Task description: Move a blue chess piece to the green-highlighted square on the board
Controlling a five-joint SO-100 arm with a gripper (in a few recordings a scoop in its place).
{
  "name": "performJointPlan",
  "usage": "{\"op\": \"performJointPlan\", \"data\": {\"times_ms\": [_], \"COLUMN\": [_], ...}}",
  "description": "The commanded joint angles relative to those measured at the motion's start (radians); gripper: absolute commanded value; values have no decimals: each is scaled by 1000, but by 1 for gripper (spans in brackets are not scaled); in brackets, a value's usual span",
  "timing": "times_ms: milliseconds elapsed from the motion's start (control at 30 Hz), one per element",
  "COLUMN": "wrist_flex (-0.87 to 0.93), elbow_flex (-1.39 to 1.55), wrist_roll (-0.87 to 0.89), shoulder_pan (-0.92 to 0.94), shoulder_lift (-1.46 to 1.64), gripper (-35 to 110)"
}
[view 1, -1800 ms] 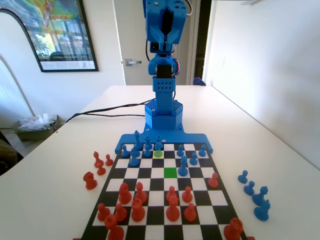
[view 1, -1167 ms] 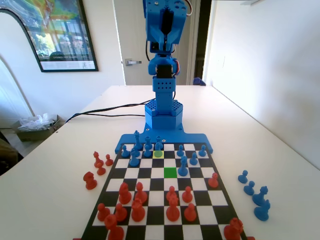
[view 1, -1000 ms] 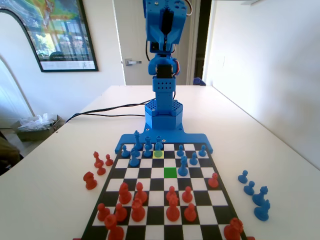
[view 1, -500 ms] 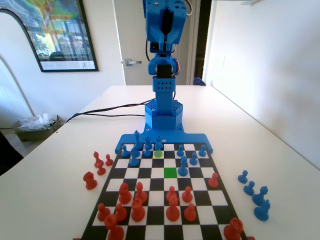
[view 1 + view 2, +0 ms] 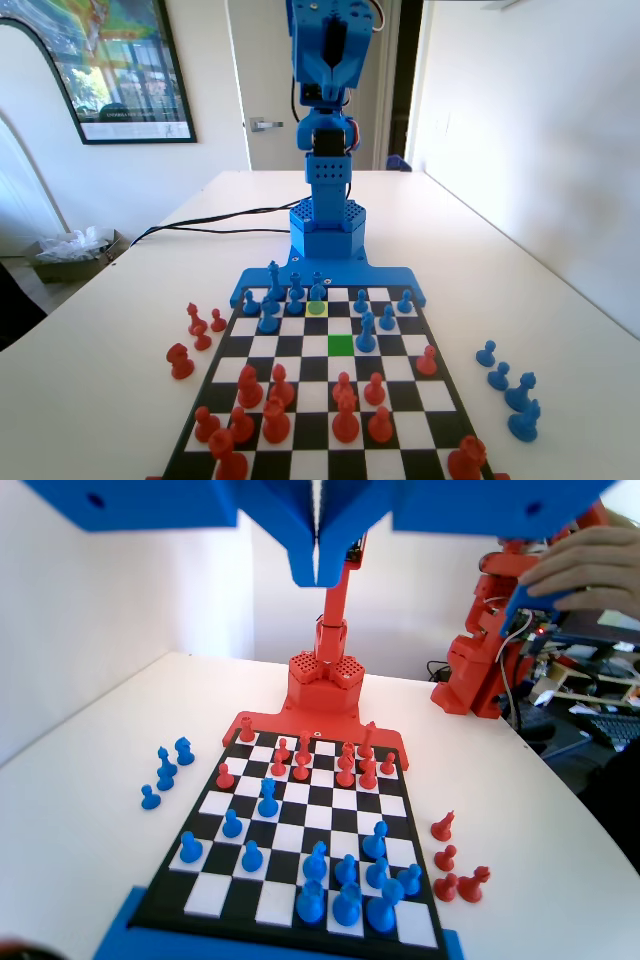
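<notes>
Blue chess piece (image 5: 317,291), green-highlighted square (image 5: 340,345), board (image 5: 316,345)
1 slim pawn, upright, well below the raised pincer (image 5: 316,572); 1 solid-green square farther out on the chequered board.

arm: blue, folded upright, raised high | claw (image 5: 316,565): jaws pressed together, holding nothing, pointing down

Open air above the green-highlighted square (image 5: 340,345), a taller blue piece (image 5: 366,333) just beside on its right.

The robot was a blue plastic arm (image 5: 326,100) of blocky printed segments on a hexagonal perforated base (image 5: 327,228); black cables trailed away below the blue end effector (image 5: 316,565).
</notes>
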Motion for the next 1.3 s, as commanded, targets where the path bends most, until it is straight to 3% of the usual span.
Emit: {"op": "performJointPlan", "data": {"times_ms": [0,333,633,1000,1267], "wrist_flex": [-23,15,38,-78,-255], "elbow_flex": [-29,-210,-324,-161,51], "wrist_roll": [61,218,497,775,767], "shoulder_pan": [-2,-41,-25,6,6], "shoulder_lift": [18,-160,-511,-764,-808], "gripper": [1,1,1,1,1]}}
